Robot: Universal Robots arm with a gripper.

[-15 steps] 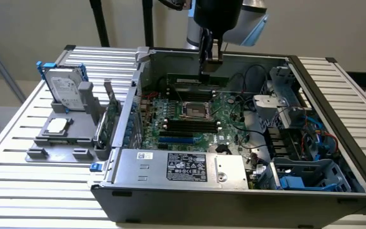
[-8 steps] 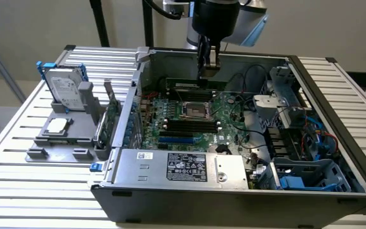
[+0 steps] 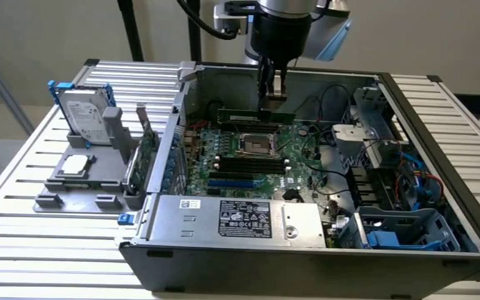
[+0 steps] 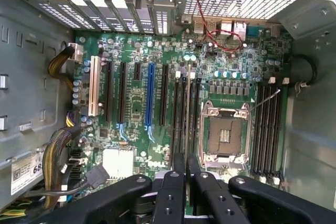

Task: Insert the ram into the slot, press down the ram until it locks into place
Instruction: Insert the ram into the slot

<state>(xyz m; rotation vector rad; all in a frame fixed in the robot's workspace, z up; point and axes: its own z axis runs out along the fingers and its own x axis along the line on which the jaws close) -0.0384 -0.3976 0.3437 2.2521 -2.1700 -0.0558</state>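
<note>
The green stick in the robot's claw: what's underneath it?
Below the ram, held by the gripper, lies the motherboard with parallel black slots beside the processor socket. The strip straight under the ram's edge is covered.

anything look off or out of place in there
Nothing damaged or spilled. The ram is clamped in the gripper above the motherboard, not seated, and the processor socket sits empty. A hard drive stands outside the case on a grey holder.
</note>
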